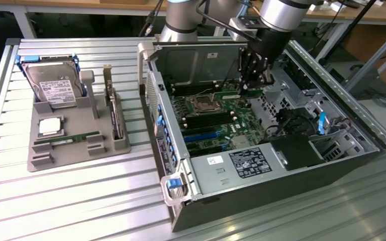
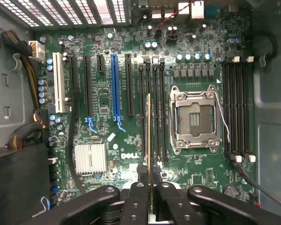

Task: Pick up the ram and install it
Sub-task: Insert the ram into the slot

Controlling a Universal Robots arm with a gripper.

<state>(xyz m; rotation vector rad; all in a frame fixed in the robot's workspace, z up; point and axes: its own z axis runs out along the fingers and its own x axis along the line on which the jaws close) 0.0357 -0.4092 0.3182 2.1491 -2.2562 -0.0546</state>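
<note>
One ram stick, held edge-on in the gripper, hanging over the motherboard memory slots inside the open computer case; second stick on tray at 9 o'clock

I hold the ram in my gripper. My two fingers pinch it from both sides. It is a long, thin green stick. From my wrist I see it edge on, so it looks like a thin yellow-green line. It stands on its edge and hangs over the board, in line with the long black slots next to the empty chip socket. I cannot tell if it touches a slot. In the exterior view the ram is a small green strip under my gripper, inside the open case, above the board.
</note>
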